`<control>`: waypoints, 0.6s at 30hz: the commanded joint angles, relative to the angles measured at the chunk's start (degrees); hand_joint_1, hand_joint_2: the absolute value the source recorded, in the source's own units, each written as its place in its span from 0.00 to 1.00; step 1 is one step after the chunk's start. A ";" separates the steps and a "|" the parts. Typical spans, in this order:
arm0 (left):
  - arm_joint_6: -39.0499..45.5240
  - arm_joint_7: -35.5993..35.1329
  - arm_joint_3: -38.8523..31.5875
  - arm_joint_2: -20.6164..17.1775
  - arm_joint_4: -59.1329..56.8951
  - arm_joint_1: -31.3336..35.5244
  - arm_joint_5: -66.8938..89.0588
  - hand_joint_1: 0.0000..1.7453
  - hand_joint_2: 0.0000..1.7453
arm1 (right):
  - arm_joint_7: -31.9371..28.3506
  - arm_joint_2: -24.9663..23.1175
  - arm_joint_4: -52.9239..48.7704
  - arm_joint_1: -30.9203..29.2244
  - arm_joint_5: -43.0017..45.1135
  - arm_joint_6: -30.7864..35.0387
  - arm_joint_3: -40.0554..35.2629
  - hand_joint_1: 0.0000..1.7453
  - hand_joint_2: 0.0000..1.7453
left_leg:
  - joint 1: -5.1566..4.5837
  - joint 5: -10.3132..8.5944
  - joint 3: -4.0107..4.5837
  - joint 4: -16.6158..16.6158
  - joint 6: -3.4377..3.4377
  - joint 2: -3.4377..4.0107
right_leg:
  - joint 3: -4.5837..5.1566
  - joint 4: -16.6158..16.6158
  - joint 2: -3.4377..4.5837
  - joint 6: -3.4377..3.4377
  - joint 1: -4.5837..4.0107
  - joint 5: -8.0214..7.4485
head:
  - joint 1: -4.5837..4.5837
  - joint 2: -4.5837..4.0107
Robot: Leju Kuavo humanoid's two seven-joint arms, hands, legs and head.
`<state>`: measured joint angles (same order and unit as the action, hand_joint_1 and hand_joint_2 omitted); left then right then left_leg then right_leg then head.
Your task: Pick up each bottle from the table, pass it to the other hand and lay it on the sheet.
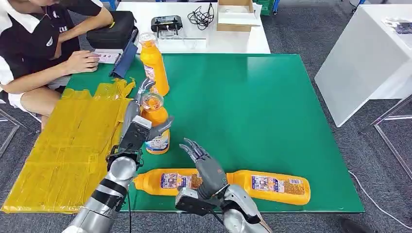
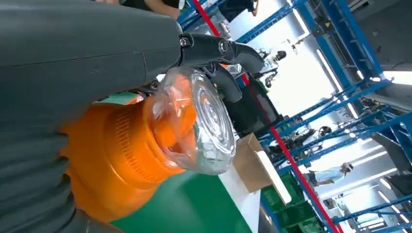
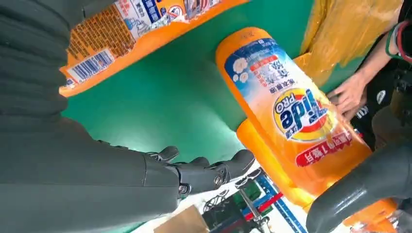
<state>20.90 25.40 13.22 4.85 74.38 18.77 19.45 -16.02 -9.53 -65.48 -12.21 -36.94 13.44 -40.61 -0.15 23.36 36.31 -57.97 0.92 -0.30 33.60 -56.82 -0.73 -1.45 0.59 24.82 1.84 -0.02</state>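
1. The left hand (image 1: 141, 127) is open around the upper part of an upright orange bottle (image 1: 156, 127), the yellow sheet (image 1: 73, 141) lying just outside it.
2. I judge the handover needs the bottle steady while the other hand wraps the body.
3. The right hand (image 1: 201, 162) is hovering, fingers spread wide and holding nothing, over 2 lying bottles (image 1: 272, 185).

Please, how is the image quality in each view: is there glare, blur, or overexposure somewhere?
Head view: even light, sharp, soft shadows on the green table. Left wrist view: bright background washed out, glare on the bottle's clear cap, the left hand blurred up close. Right wrist view: the label is readable, the right hand soft.
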 commanded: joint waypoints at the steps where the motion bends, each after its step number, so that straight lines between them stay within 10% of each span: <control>1: 8.10 -0.72 1.66 0.13 -2.92 0.33 8.55 0.00 1.00 | 0.54 1.96 1.73 -1.27 0.03 1.05 -1.69 0.00 1.00 | 0.01 0.05 -0.27 0.08 -0.05 0.01 | -0.28 0.10 0.03 0.03 -0.01 0.04 | 0.00 0.00; 9: 15.36 -5.08 4.28 -0.12 -2.82 -0.82 23.05 0.00 1.00 | 1.07 2.78 -1.40 0.82 -0.64 1.29 -1.39 0.00 1.00 | 0.04 0.12 -0.42 0.09 -0.06 -0.03 | -0.47 0.16 0.00 0.03 -0.03 0.11 | 0.00 0.00; 10: 15.47 -5.51 4.68 -0.21 -2.95 -0.86 24.25 1.00 1.00 | 1.14 2.80 -1.44 0.90 -0.71 1.25 -1.27 0.00 1.00 | 0.01 0.05 -0.22 0.06 -0.04 -0.06 | -0.26 0.09 -0.04 0.01 -0.01 0.06 | 0.00 0.00; 18: 15.99 -9.06 5.55 -0.82 -5.24 0.11 31.24 1.00 1.00 | 1.23 2.70 -2.27 1.12 -1.11 1.00 -0.65 0.00 1.00 | 0.00 0.03 -0.23 0.07 -0.06 0.02 | -0.22 0.08 0.03 0.03 0.00 0.03 | 0.02 0.00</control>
<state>37.73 17.72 16.66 4.87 74.05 17.26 49.97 -15.02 -8.72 -67.23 -10.64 -38.05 14.51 -40.65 -0.15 23.36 36.30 -57.97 0.92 -0.28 33.60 -56.81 -0.72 -1.45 0.59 24.82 1.86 -0.02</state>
